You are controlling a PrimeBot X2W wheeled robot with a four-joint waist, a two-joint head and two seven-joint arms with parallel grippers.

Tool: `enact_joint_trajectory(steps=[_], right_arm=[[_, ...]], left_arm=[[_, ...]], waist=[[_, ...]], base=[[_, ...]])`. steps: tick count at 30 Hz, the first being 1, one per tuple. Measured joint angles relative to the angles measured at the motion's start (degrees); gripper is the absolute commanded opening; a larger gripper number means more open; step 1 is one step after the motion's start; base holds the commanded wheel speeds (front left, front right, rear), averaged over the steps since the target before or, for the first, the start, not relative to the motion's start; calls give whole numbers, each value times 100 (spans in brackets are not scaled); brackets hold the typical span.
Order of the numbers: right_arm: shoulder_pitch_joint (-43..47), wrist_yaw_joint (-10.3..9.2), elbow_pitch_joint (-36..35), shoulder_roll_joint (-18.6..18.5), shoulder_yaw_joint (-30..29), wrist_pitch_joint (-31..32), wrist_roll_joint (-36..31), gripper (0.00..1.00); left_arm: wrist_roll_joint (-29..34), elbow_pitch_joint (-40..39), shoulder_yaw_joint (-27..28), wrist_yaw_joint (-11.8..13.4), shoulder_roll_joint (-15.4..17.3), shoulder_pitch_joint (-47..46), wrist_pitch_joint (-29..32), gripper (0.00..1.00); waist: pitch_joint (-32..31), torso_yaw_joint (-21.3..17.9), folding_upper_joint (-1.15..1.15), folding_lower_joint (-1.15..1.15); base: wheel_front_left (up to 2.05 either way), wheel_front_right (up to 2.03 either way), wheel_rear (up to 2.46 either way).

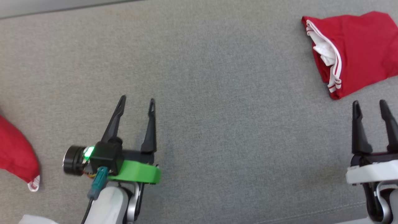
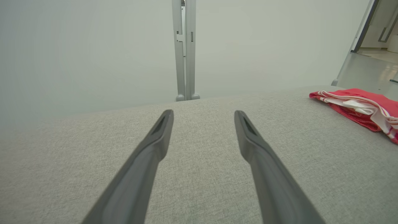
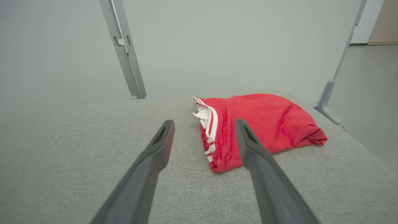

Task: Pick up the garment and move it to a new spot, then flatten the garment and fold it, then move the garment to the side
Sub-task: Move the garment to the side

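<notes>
A red garment (image 1: 357,49) with white stripes and white lining lies folded at the far right of the grey surface; it also shows as the garment (image 3: 258,127) straight ahead in the right wrist view and the garment (image 2: 363,107) at the right of the left wrist view. My right gripper (image 1: 370,104) is open and empty, just short of the garment's near edge. Further left, my left gripper (image 1: 137,99) is open and empty over bare fabric. A second red cloth (image 1: 15,152) lies at the left edge.
The grey fabric surface (image 1: 233,124) spreads between the two grippers. Beyond its far edge stand a pale wall and grey metal frame posts (image 2: 184,49). A frame foot (image 3: 329,109) sits past the right edge, with floor beyond.
</notes>
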Motion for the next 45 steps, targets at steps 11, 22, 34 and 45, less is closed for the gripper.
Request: enact_joint_trajectory(steps=[11, 22, 34, 45], right_arm=[[999, 0, -834, 437, 169, 558, -170, 100], [1750, 0, -1140, 637, 266, 993, -249, 100], [1835, 0, -1202, 645, 266, 1090, -268, 100], [1836, 0, -1218, 647, 267, 1084, -277, 100]], left_arm=[[-212, 33, 427, 203, 260, 1046, -8, 100], [-420, 185, 416, 22, 412, 1664, -9, 100], [-453, 393, 347, -25, 468, 1698, -8, 100], [-450, 424, 321, -24, 466, 1692, -9, 100]], waist=[[-891, 325, 0, 0], [-1767, 550, 0, 0], [-1967, 632, 0, 0], [-1928, 668, 0, 0]], base=[[0, 0, 0], [0, 0, 0], [0, 0, 0], [0, 0, 0]])
